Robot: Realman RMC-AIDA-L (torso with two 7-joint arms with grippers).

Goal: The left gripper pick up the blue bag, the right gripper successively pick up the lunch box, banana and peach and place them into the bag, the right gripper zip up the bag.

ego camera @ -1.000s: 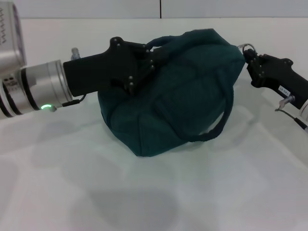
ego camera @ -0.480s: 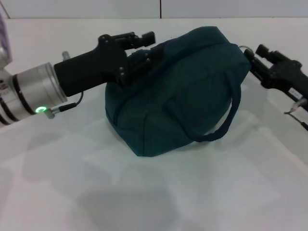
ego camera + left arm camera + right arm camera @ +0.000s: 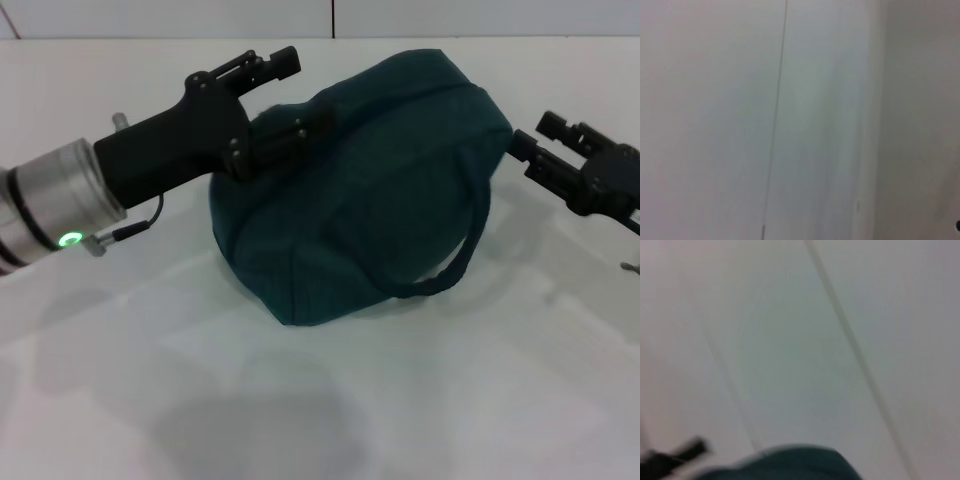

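On a white worktop [image 3: 320,400] we see the blue bag [image 3: 370,190] lying near the middle of the head view, its rounded body bulging upward and one loop handle [image 3: 462,255] curving down its near side toward the surface. The left gripper [image 3: 290,95] reaches in from the robot's left on a silver arm with a green light [image 3: 70,239], and its fingers stand apart: the upper finger [image 3: 262,66] points free above the bag, while the lower one [image 3: 290,135] lies against the fabric at the bag's upper left end; we cannot make out any cloth pinched between them. The right gripper [image 3: 535,145] sits at the bag's right end, just beside the fabric, and its fingers are likewise spread, with nothing held between them. In the right wrist view we see only the rounded top of the bag [image 3: 785,462] at the lower edge, a dark blurred bar [image 3: 675,455] beside it, and a pale wall [image 3: 800,340] beyond. The left wrist view gives us nothing but a pale surface crossed by a thin seam [image 3: 776,120]. We see no opening in the bag from the head camera.
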